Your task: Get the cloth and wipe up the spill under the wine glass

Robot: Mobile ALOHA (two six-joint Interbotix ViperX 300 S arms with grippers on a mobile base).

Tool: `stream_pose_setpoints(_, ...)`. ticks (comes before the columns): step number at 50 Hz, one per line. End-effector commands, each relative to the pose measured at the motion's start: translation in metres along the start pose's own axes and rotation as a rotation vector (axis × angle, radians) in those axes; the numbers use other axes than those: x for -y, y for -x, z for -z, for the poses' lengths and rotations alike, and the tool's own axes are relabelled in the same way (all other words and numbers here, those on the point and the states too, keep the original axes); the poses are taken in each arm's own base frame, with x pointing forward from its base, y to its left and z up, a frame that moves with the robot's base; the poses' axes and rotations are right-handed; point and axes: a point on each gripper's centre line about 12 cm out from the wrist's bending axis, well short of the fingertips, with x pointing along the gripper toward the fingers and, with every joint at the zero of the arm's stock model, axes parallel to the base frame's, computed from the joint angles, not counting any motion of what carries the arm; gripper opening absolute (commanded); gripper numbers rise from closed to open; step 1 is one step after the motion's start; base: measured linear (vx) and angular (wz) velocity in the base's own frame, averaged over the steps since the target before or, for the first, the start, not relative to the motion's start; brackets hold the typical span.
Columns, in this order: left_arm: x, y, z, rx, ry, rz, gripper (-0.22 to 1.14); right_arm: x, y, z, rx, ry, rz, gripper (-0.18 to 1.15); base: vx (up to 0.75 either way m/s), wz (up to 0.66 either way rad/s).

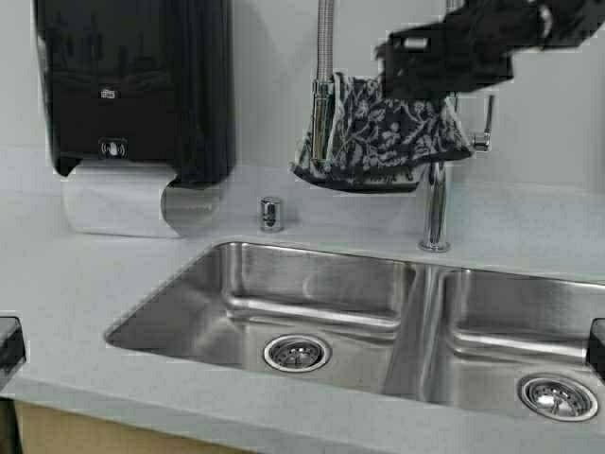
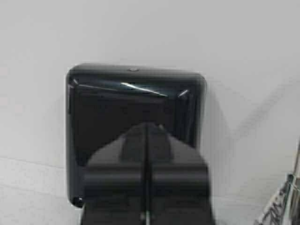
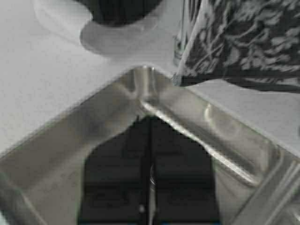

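The cloth (image 1: 378, 142), dark with a white floral pattern, hangs draped over the faucet (image 1: 435, 208) behind the sink. It also shows in the right wrist view (image 3: 253, 42), and its edge shows in the left wrist view (image 2: 276, 211). The wine glass and the spill are out of view. My left gripper (image 1: 8, 345) sits high above the counter's front left, shut and empty (image 2: 147, 126), facing the dispenser. My right gripper (image 1: 596, 348) is in front of the cloth's top, slightly open and empty (image 3: 150, 119), facing the left basin's far corner.
A black paper towel dispenser (image 1: 132, 85) hangs on the wall at left, with white paper towel (image 1: 113, 203) hanging from it. A steel double sink (image 1: 312, 284) fills the counter's middle. A small chrome fitting (image 1: 271, 214) stands behind it. My right gripper overlaps the cloth's top.
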Motion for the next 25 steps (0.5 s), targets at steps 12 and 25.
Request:
stream_pose_setpoints(12, 0.000, -0.001, -0.001, 0.005, -0.002, 0.000, 0.03, -0.005, -0.028, 0.005, 0.073, -0.026, -0.030, 0.79, 0.13, 0.00)
stream_pose_setpoints(25, 0.000, 0.000, -0.002, 0.009, -0.002, -0.001, 0.03, -0.005, -0.045, 0.011, 0.133, -0.081, -0.045, 0.97, 0.10, 0.01)
